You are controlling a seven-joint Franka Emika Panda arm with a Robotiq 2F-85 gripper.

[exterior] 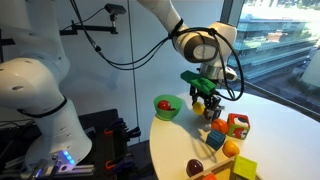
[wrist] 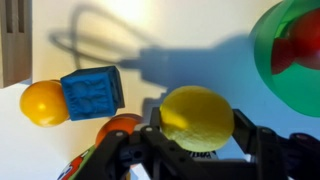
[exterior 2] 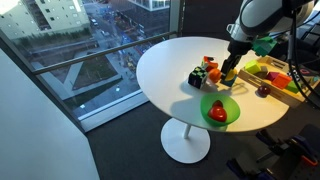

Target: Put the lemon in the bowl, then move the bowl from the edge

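Lemon held in gripper over round white table beside windows.

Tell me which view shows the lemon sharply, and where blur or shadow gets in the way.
Wrist view: the lemon is sharp and brightly lit, the bowl at upper right is blurred, and the gripper casts a hard shadow across the table. In both exterior views the lemon is small but visible.

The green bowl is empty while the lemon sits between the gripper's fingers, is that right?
No, the bowl is not empty: a red object lies in it, as an exterior view shows. The lemon does sit between the fingers of the gripper.
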